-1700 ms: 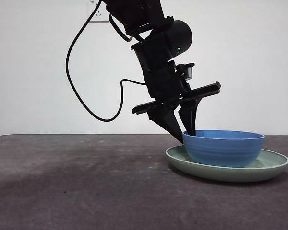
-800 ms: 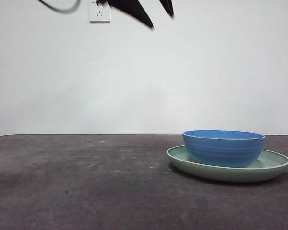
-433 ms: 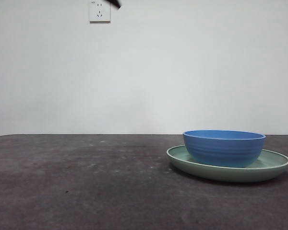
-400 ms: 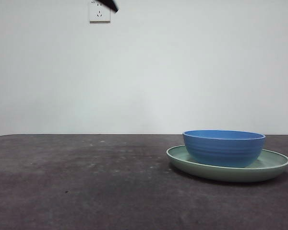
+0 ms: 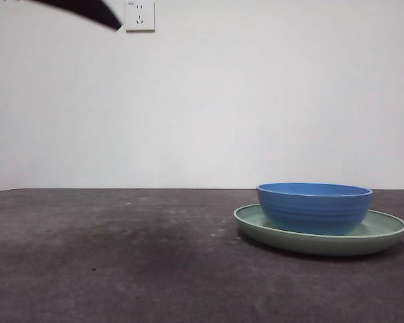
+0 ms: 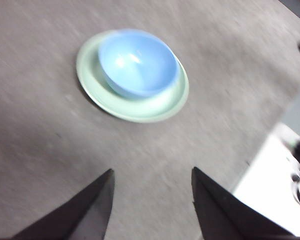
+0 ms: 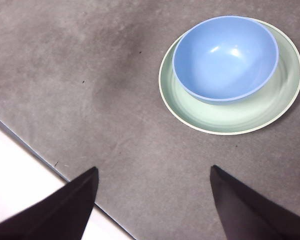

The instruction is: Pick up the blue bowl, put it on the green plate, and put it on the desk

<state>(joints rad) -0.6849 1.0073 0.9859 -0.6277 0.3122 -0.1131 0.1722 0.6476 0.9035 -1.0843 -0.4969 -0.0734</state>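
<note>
Front view: blue bowl (image 5: 314,207) sits in the green plate (image 5: 320,237) on the tabletop (image 5: 121,269).
Left pincer (image 6: 151,200): jaws apart, empty, high, well away from the bowl.
Right pincer (image 7: 152,202): jaws apart, empty, likewise high and clear.
Nearer arm: I cannot tell.

A white wall (image 5: 256,101) stands plain behind everything. High on it, near the top, there is a white power socket (image 5: 139,15) with small dark slots. A pale floor (image 7: 20,170) shows past the edge, in the right wrist view.
</note>
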